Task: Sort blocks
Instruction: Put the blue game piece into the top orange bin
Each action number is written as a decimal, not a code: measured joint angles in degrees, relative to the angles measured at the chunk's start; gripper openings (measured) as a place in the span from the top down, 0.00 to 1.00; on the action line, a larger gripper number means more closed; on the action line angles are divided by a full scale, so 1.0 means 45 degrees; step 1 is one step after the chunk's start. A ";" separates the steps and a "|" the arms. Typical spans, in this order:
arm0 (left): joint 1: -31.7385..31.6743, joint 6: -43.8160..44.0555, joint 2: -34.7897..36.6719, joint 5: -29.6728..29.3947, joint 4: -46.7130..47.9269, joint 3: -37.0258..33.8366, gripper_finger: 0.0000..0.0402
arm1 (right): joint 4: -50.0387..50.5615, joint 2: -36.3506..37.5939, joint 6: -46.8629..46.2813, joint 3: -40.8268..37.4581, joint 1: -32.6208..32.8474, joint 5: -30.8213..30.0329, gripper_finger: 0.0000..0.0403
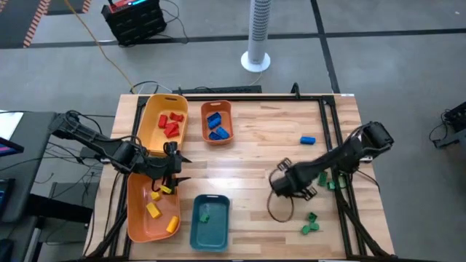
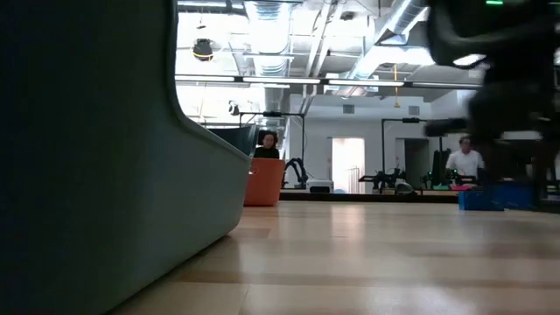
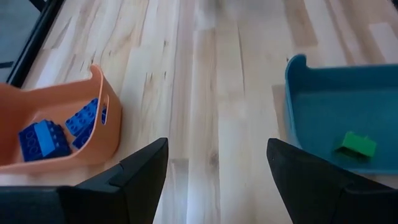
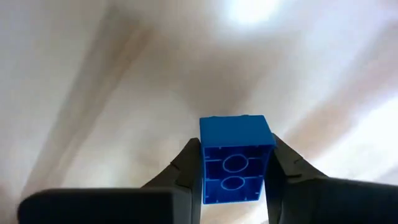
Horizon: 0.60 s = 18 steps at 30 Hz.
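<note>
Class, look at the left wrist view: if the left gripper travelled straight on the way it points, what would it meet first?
Probably nothing: the left gripper stands open, facing bare wood between the orange tray and the teal tray.

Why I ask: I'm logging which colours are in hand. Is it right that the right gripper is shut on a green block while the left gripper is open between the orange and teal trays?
Not quite: the block in the right gripper is blue, not green, as the right wrist view shows. The rest holds: the left gripper is open, between the orange tray and the teal tray.
</note>
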<state>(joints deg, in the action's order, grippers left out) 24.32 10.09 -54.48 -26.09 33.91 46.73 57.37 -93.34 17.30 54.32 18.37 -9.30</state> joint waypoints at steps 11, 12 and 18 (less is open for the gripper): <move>0.0437 -0.0577 0.0010 -0.0834 0.0237 -0.0023 0.33 | -0.5943 -0.0075 0.0349 0.2942 -0.4935 -0.0752 0.74; 0.0463 -0.0612 0.0015 -0.0844 0.0225 -0.0023 0.33 | -0.6337 -0.0228 0.0223 0.3333 -0.5355 -0.0752 0.74; 0.0829 -0.0660 0.0015 -0.0884 0.0282 -0.0028 0.33 | -0.6300 -0.2614 0.0171 0.6706 -0.6974 -0.0356 0.74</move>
<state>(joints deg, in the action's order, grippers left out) 28.05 7.11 -54.41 -30.06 35.18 46.61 29.02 -105.10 18.07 84.50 -13.01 -10.90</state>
